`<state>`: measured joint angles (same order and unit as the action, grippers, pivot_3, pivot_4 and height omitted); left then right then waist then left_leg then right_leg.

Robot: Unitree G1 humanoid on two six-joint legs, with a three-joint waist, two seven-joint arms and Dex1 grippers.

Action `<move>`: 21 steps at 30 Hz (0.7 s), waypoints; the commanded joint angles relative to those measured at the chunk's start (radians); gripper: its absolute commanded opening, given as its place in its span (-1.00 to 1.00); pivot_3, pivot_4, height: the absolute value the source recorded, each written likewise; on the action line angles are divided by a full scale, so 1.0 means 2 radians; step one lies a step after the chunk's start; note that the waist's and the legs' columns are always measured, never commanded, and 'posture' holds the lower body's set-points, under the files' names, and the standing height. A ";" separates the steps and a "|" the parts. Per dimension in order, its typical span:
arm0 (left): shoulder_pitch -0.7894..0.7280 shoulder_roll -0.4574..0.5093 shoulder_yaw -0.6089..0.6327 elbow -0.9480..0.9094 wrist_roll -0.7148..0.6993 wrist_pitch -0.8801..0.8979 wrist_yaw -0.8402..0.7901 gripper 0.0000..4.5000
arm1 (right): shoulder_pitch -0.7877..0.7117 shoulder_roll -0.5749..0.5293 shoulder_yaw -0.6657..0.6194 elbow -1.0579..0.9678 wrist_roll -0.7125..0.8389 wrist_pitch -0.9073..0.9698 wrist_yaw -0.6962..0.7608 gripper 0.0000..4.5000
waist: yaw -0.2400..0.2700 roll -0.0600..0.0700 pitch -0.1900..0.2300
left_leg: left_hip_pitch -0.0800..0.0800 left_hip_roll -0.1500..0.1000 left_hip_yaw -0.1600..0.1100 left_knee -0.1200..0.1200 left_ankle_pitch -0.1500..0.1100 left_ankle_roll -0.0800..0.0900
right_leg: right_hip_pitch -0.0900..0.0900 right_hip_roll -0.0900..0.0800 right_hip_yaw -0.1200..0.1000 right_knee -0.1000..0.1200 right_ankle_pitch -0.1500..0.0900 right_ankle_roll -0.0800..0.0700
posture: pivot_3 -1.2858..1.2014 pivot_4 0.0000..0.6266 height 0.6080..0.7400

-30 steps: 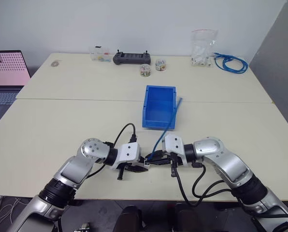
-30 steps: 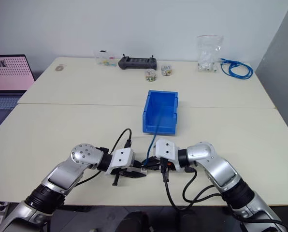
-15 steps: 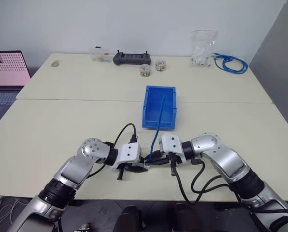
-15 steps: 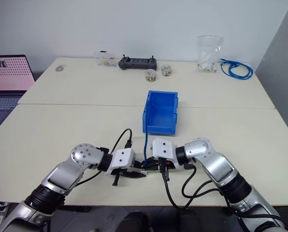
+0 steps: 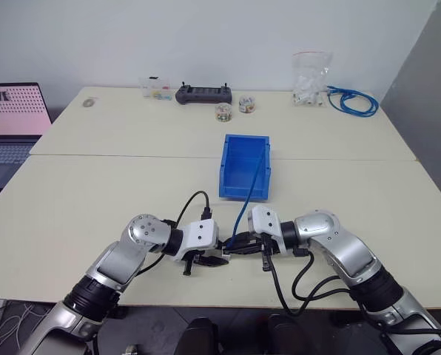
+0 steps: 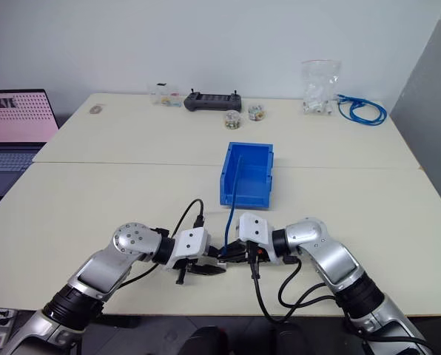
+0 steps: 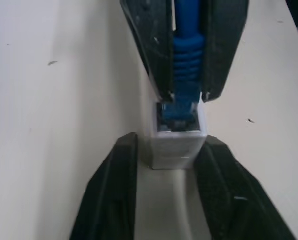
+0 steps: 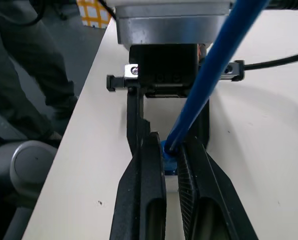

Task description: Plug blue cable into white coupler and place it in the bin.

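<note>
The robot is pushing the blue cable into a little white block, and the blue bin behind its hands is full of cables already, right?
Not quite. The bin has no pile of cables in it; just the far end of the blue cable leans over its rim, as the left eye view shows. The rest is right: the right gripper holds the cable's plug in the white block.

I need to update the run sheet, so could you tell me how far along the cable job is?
Done: the blue cable has its plug seated in the white coupler. In hand: the right gripper is clamped on the cable just behind the plug, while the left gripper's fingers stand either side of the coupler. Left: carrying the joined pair into the bin.
</note>
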<state>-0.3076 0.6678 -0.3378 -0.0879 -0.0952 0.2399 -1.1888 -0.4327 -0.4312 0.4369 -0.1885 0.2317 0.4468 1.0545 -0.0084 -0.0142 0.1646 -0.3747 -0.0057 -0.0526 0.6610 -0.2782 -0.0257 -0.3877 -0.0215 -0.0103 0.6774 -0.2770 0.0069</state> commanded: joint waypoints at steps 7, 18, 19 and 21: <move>0.065 0.013 0.168 -0.146 -0.119 0.132 0.089 0.76 | 0.022 -0.005 -0.129 -0.112 0.095 0.103 -0.073 -0.98 | 0.000 0.000 0.002 | -0.004 0.000 -0.001 0.000 0.000 0.000 | -0.004 0.000 -0.001 0.001 0.000 -0.001 | 0.03 -0.52 1.00; -0.046 -0.004 0.188 -0.160 -0.093 0.203 0.220 1.00 | -0.216 0.067 -0.233 0.168 0.114 0.099 -0.174 -0.98 | -0.010 -0.002 0.004 | -0.003 0.000 0.000 0.000 0.000 0.000 | -0.003 0.000 0.000 0.001 0.002 -0.003 | 0.03 -0.52 1.00; -0.052 -0.004 0.184 -0.151 -0.089 0.196 0.221 1.00 | -0.244 0.068 -0.223 0.216 0.096 0.088 -0.175 -0.98 | -0.011 -0.002 0.004 | -0.003 0.000 0.000 0.000 0.000 0.000 | -0.004 0.000 0.000 0.001 0.002 -0.003 | 0.03 -0.52 1.00; -0.060 -0.004 0.178 -0.136 -0.084 0.185 0.220 1.00 | -0.297 0.068 -0.205 0.313 0.065 0.068 -0.170 -0.66 | -0.012 -0.002 0.005 | -0.003 0.000 0.001 0.000 0.000 0.000 | -0.004 0.000 0.001 0.002 0.002 -0.003 | 0.03 -0.52 1.00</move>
<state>-0.4118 0.6592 0.0220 -0.3721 -0.2791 0.6422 -0.7540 -0.9592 -0.2979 0.0064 0.3141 0.4103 0.6371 0.7064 -0.0325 -0.0174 0.1742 -0.3815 -0.0055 -0.0499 0.6605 -0.2778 -0.0261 -0.3972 -0.0209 -0.0087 0.6805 -0.2733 0.0008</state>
